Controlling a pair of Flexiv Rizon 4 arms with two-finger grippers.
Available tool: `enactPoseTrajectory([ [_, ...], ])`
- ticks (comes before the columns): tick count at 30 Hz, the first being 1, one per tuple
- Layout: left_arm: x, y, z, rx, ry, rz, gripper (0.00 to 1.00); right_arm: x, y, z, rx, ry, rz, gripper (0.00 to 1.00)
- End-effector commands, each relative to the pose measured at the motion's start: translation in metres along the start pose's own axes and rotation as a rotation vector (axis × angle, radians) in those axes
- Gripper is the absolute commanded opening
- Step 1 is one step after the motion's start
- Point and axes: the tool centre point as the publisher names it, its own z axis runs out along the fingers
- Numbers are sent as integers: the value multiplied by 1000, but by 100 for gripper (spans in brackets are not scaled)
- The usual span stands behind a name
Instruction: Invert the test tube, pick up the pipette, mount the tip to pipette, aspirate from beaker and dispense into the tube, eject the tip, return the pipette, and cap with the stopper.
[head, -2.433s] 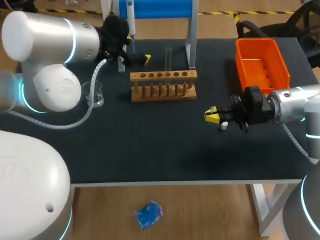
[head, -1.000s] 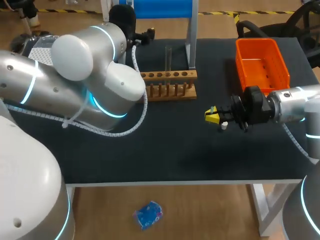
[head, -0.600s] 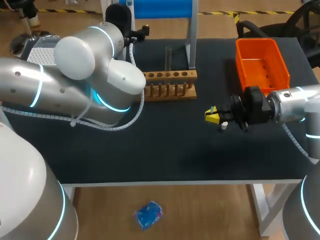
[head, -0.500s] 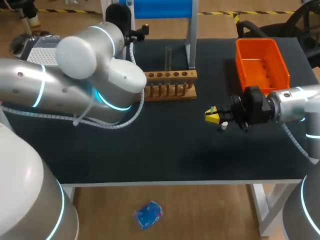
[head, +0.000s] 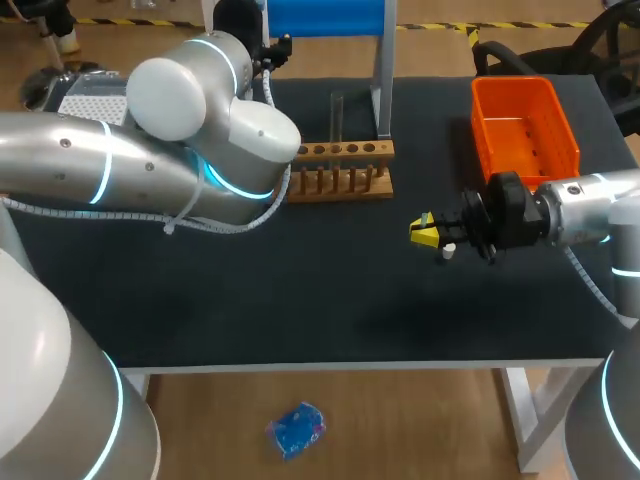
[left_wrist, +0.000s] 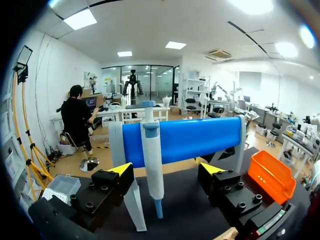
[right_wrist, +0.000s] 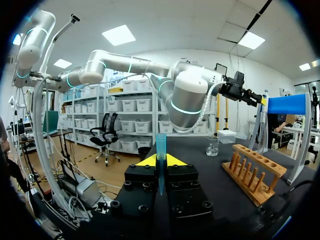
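Legend: you can read no lettering, label, number or sign on anything in these three views.

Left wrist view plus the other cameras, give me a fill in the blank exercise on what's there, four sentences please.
The left gripper is ___, one finger on each side of the pipette.
The right gripper is shut on a slim ___ tip.
The test tube stands upright in the ___ rack.
The bin by the right arm is ___.
Missing words: open, blue, wooden, orange.
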Motion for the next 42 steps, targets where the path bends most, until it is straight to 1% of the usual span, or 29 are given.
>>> enactPoseTrajectory([
  [1, -2, -1, 13, -1, -7, -7, 65, 0, 0, 0, 1, 2, -1, 0],
  [3, -3, -1, 15, -3, -7, -7, 63, 0, 0, 0, 1, 2, -1, 0],
  [5, -4, -1, 17, -5, -7, -8, 47, 0, 0, 0, 1, 2, -1, 0],
  [6, -5, -1, 19, -7, -8, -8, 42, 0, 0, 0, 1, 2, -1, 0],
  [8, -5, -1, 21, -10, -7, -12, 47, 0, 0, 0, 1, 2, -1, 0],
  [9, -6, 0, 22, -12, -6, -13, 48, 0, 0, 0, 1, 2, -1, 0],
  [10, -6, 0, 23, -14, -2, -13, 46, 0, 0, 0, 1, 2, -1, 0],
  [14, -7, 0, 26, -16, -1, -12, 42, 0, 0, 0, 1, 2, -1, 0],
  [27, -10, 1, 35, -23, -3, -21, 42, 0, 0, 0, 1, 2, -1, 0],
  [42, -11, 2, 45, -24, -24, -28, 42, 0, 0, 0, 1, 2, -1, 0],
])
